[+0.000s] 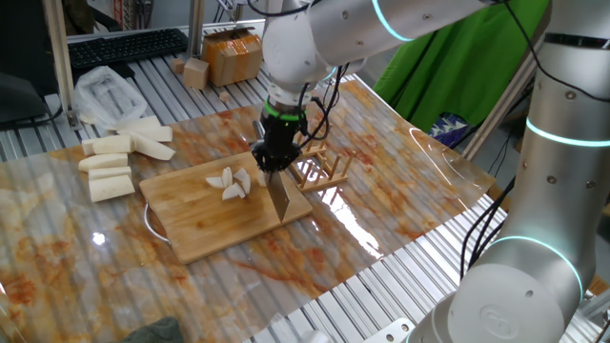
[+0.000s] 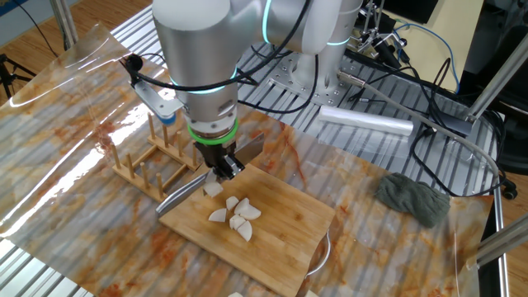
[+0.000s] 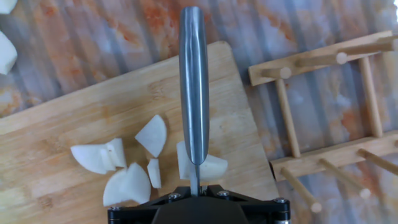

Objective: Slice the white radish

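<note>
The white radish lies as several pale slices [image 1: 232,183] [image 2: 235,214] [image 3: 118,168] on a wooden cutting board [image 1: 205,229] [image 2: 285,235] [image 3: 56,137]. My gripper [image 1: 272,162] [image 2: 219,165] [image 3: 194,198] hangs over the board's end nearest the wooden rack and is shut on a knife. Its steel blade [image 1: 279,198] [image 2: 177,198] [image 3: 194,93] points down toward the board. In the hand view I see the knife's steel handle, with one radish piece [image 3: 211,168] showing on both sides of it. Whether the edge is in that piece is hidden.
A wooden peg rack [image 1: 322,170] [image 2: 153,161] [image 3: 323,124] stands right beside the board. Longer white radish sticks [image 1: 114,162] and a plastic bag [image 1: 105,93] lie at the far left. A cardboard box [image 1: 233,52] and a grey cloth [image 2: 412,198] are farther off.
</note>
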`<action>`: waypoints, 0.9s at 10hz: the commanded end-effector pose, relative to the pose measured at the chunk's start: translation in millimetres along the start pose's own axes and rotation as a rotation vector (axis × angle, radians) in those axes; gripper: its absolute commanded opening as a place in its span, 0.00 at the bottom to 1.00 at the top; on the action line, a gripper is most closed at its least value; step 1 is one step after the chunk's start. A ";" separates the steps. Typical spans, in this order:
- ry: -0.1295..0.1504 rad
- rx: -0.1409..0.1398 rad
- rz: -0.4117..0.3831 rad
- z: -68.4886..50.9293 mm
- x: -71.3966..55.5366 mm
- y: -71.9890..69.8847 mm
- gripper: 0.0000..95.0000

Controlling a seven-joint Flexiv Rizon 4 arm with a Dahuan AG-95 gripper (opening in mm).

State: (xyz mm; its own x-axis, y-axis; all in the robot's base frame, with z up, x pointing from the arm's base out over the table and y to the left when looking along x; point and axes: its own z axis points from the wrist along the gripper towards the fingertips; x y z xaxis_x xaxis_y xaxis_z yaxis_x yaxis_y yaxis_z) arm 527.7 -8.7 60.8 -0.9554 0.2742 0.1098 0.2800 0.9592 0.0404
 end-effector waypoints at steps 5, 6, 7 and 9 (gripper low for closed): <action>-0.013 -0.017 -0.022 36.5 -7.2 4.4 0.00; -0.011 -0.016 -0.021 31.2 -6.6 4.7 0.00; -0.006 -0.015 -0.016 23.7 -6.0 5.1 0.00; -0.007 -0.004 -0.003 19.8 -3.4 10.6 0.00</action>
State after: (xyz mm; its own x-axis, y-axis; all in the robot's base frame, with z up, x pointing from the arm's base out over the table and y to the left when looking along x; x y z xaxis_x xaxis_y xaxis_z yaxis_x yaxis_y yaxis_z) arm 536.3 3.6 40.6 -0.9548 0.2737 0.1157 0.2801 0.9590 0.0432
